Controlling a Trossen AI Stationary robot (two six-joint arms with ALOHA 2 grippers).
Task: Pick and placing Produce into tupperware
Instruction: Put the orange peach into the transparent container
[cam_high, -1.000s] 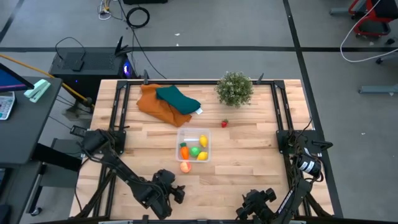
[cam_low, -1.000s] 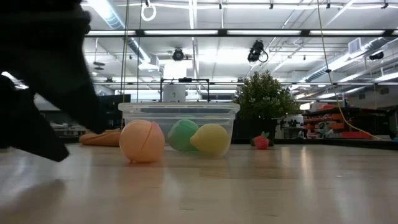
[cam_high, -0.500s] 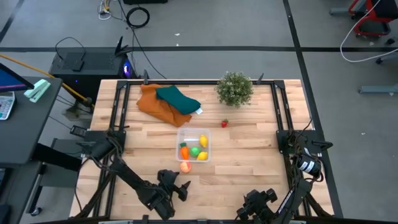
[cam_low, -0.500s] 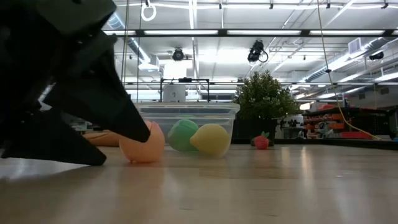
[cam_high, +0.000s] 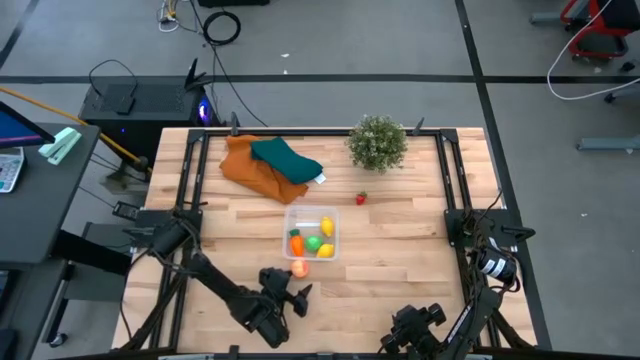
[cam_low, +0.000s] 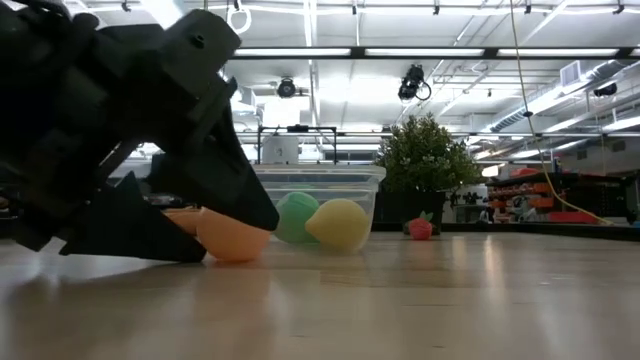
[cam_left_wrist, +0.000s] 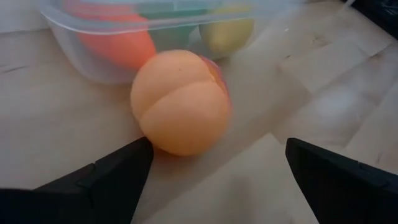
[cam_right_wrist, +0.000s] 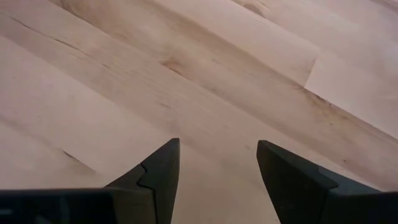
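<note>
Reaching low across the bench (cam_high: 400, 250) from the near left corner, left arm stretched almost flat, left claw (cam_high: 298, 297) spread wide just short of the peach (cam_high: 298, 268). Fingertips (cam_left_wrist: 118, 171) flanking the peach's near side, one close against it, contact not certain. Peach sitting on the wood, just outside the near wall of the clear tub (cam_high: 311, 233). Inside the tub: an orange piece (cam_high: 296, 243), a green one (cam_high: 314, 242) and two yellow ones (cam_high: 326, 226). Small red piece (cam_high: 361, 198) lying alone beyond the tub, near the potted plant (cam_high: 378, 143). Orange and teal cloths (cam_high: 268, 164) heaped at the far left. Parked at the near right edge, right claw (cam_right_wrist: 214, 168) pointing down at bare wood, fingers partly apart, holding nothing.
</note>
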